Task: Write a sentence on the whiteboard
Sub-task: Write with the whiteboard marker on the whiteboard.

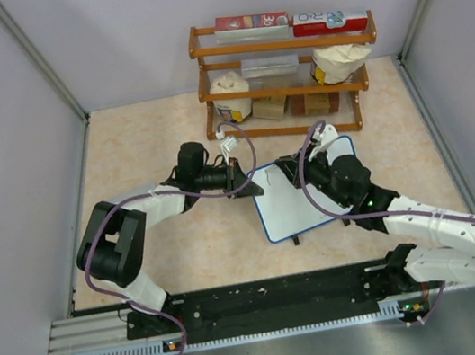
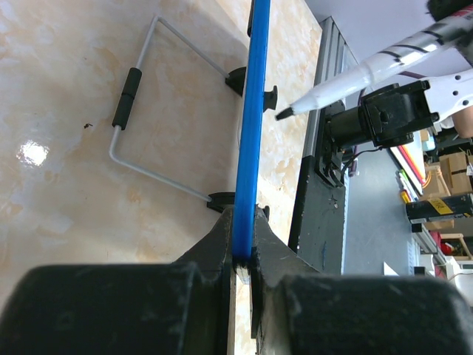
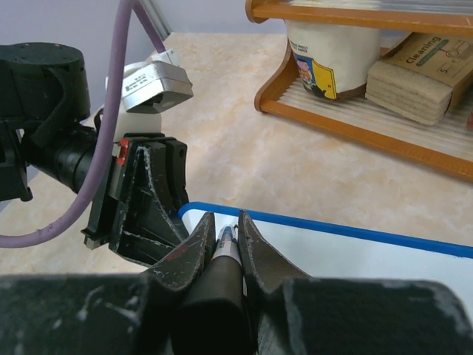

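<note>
The whiteboard (image 1: 302, 208), white with a blue rim, is near the table's middle. My left gripper (image 1: 245, 179) is shut on its left edge. In the left wrist view the blue rim (image 2: 255, 111) runs edge-on out of the closed jaws of the left gripper (image 2: 245, 222). A wire stand (image 2: 133, 96) shows on the board's back side. My right gripper (image 3: 225, 225) is shut on a marker (image 3: 226, 244) over the board's upper left corner (image 3: 222, 214). The marker's tip (image 2: 284, 113) hangs just off the board's face. No sentence shows on the white face.
A wooden shelf (image 1: 274, 44) stands at the back with boxes, white bags (image 1: 231, 95) and sponges (image 3: 410, 78). Grey walls close in the left and right sides. The black mounting rail (image 1: 266, 296) runs along the near edge.
</note>
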